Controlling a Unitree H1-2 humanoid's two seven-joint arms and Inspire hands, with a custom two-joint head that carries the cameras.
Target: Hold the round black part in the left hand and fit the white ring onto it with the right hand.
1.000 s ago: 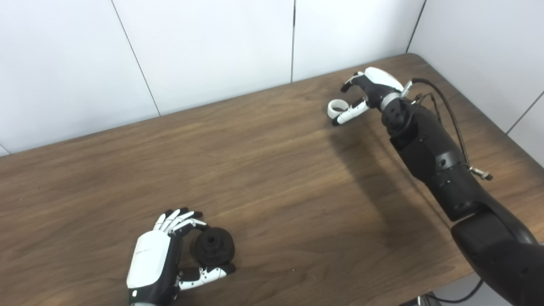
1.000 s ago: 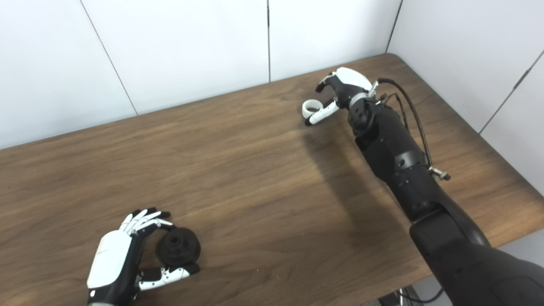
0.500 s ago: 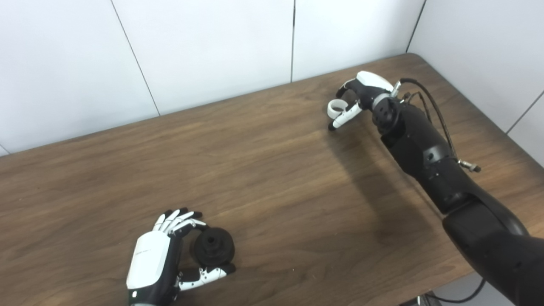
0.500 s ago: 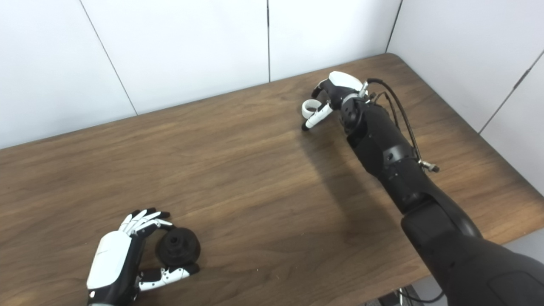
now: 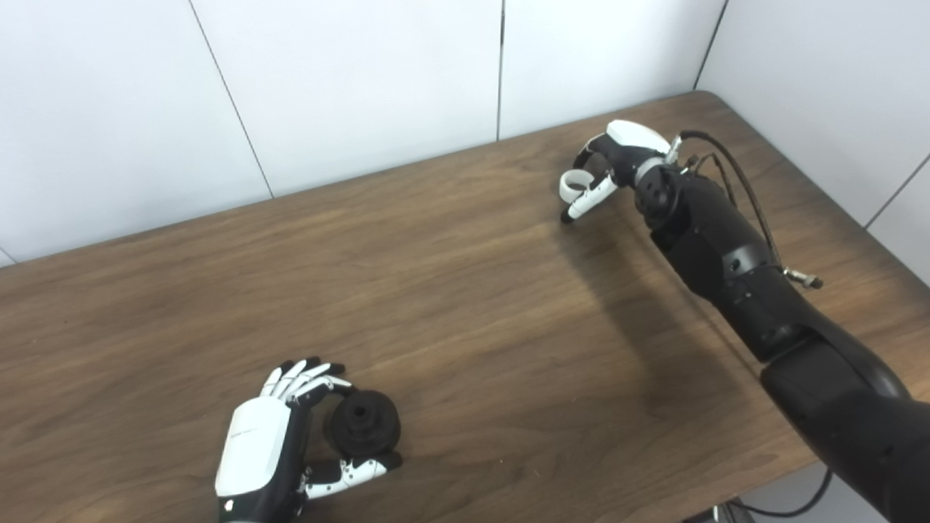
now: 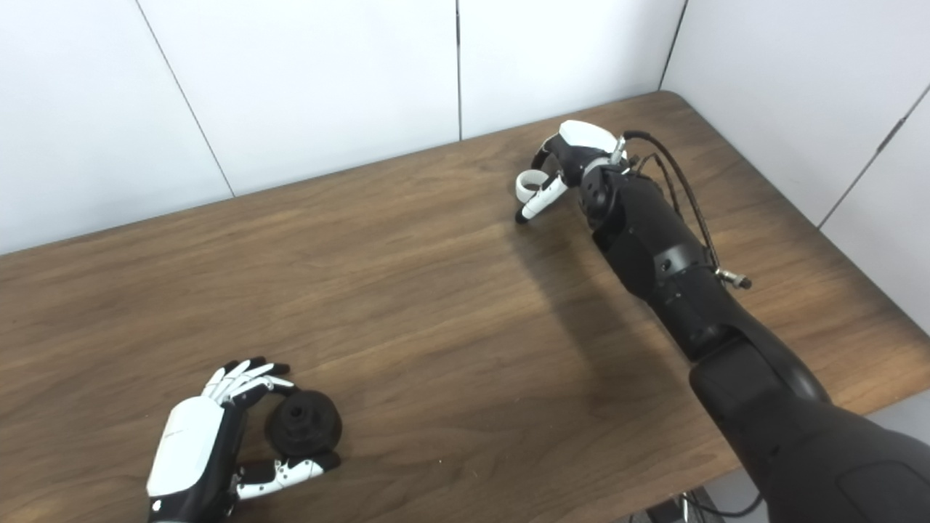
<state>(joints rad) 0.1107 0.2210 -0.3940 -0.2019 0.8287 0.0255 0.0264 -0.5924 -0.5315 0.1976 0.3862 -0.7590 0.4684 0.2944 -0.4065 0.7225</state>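
Left hand: near edge of the table, fingers and thumb cupped around the black part, grasping it where it rests on the wood.
Right hand: far right corner, curled at the ring; whether it grips cannot be told.

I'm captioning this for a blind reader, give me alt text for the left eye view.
A robot's left hand cups a round black part near the front of a wooden table, while its right hand reaches for a white ring near the far edge. White wall panels stand behind.
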